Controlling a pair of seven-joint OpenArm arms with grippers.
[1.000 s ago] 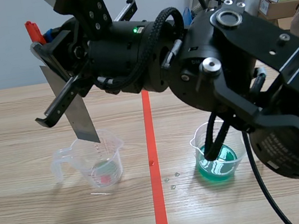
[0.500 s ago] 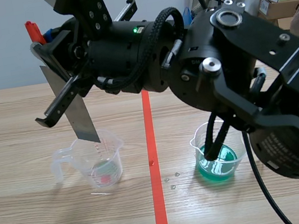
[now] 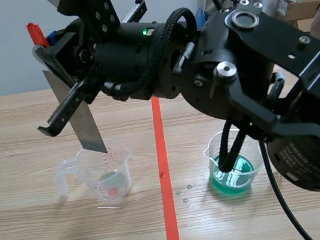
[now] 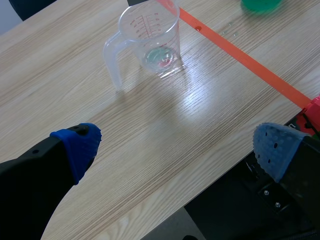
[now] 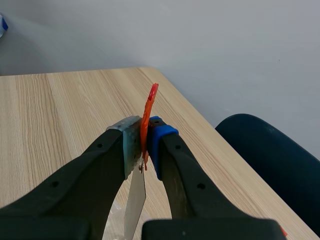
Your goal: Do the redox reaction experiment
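My right gripper (image 3: 45, 45) is raised at the scene's left, shut on a red-handled grey metal strip (image 3: 82, 121). The strip hangs tilted, its lower tip just over the rim of a clear measuring cup (image 3: 104, 172) holding a little liquid with a reddish patch at the bottom. In the right wrist view the red handle (image 5: 150, 102) and the strip (image 5: 134, 202) sit pressed between my gripper (image 5: 142, 136) fingers. A small beaker of green liquid (image 3: 234, 170) stands right of the tape line. My left gripper (image 4: 177, 147) is open and high over the table's near edge, the cup (image 4: 150, 40) well ahead of it.
A few droplets (image 3: 183, 192) lie beside the orange-red tape line (image 3: 164, 174). The right arm's bulky links (image 3: 263, 79) and cables hang over the green beaker. A cardboard box (image 3: 300, 3) stands at the back right. A dark chair (image 5: 270, 160) is beyond the table's side edge.
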